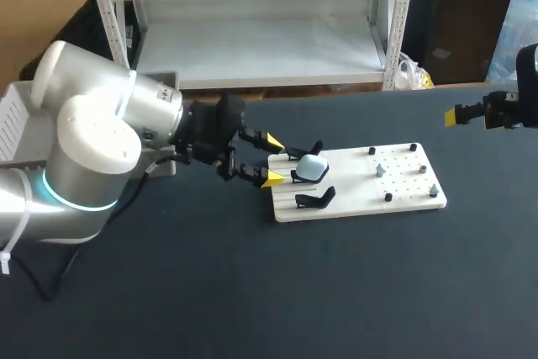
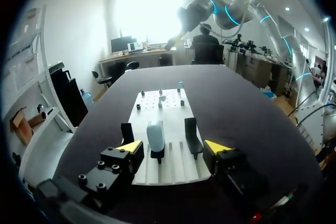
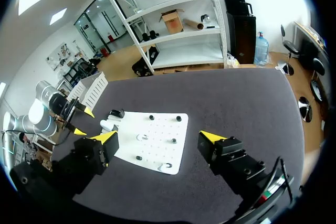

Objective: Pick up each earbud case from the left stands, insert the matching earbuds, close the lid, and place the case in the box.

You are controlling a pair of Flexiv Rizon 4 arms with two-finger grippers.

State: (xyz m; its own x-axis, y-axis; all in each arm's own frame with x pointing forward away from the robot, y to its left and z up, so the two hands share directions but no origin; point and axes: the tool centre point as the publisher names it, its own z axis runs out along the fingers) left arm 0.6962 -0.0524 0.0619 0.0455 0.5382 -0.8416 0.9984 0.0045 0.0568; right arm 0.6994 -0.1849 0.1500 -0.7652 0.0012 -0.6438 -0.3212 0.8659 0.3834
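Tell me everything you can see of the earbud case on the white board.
The earbud case is a small rounded shell, pale blue-white, smooth and plastic-looking, with no open lid showing. It stands upright on the middle black stand at the left end of the white board, between two empty black stands. Nothing else touches it: the left gripper sits just short of it, jaws open and clear of the case.

Board (image 1: 403, 199) on the table (image 1: 252, 292), stands (image 1: 315, 199) at its left end.
Earbud case (image 1: 313, 167) on the middle stand (image 1: 299, 176); left gripper (image 1: 273, 160) just left of it, right gripper (image 1: 452, 115) far right.
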